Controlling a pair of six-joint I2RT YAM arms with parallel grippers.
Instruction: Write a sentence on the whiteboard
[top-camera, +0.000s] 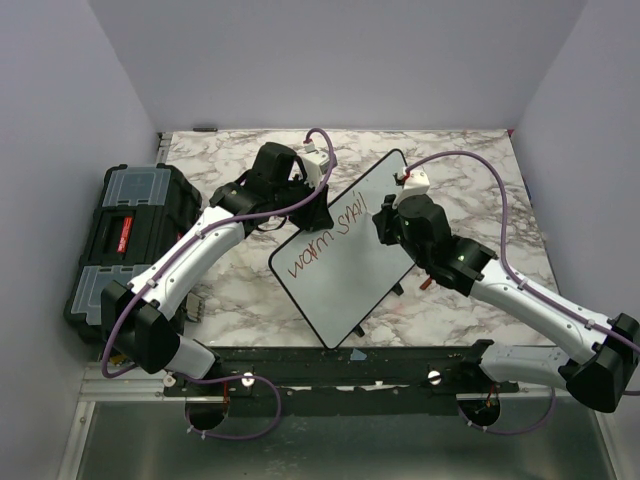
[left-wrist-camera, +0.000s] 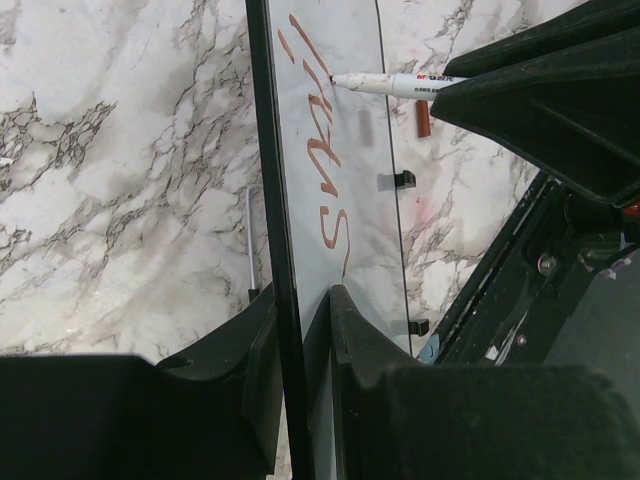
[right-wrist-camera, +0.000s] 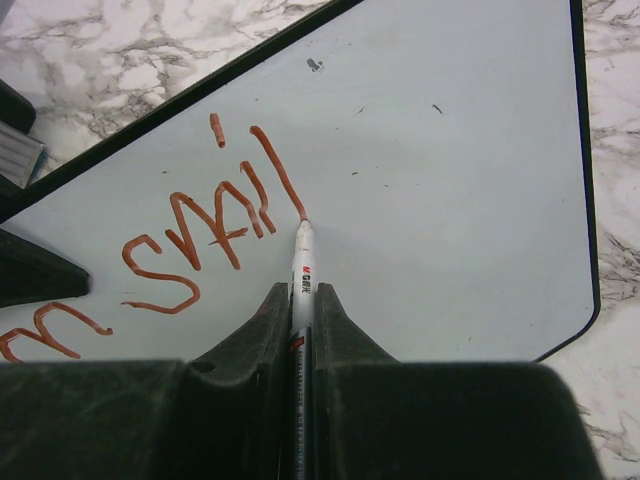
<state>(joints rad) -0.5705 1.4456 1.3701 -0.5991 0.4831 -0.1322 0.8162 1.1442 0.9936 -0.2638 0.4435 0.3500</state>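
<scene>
Red lettering (right-wrist-camera: 200, 230) is running across the whiteboard (top-camera: 350, 280) in one line, reading "warm smil" so far; this is the unfinished sentence. The board is raised at a diagonal over the middle of the marble table (top-camera: 230, 290), between the two arms, with one corner pointing towards the arm bases and the opposite corner towards the far edge.

The left gripper (left-wrist-camera: 300, 330) is clamping the board's thin black rim. In the left wrist view its two dark fingers are sitting one on each side of the edge, closed tight against it, at the long side nearest the start of the word "smil".

The right gripper (right-wrist-camera: 302, 295) is gripping a white marker (right-wrist-camera: 302, 270), its fingers pressed together on the barrel. The marker is pointing away from the wrist, and its tip is touching the board right at the lower end of the last stroke, the "l". To the right of that stroke the board is showing only bare white surface with a few small dark specks.

Off to the left of the table, a black toolbox (top-camera: 130, 240) with clear lid compartments is standing well apart from the board. A small red cylinder (left-wrist-camera: 423, 117) is lying on the marble just beside the board's right long side, near one of its small black feet.
</scene>
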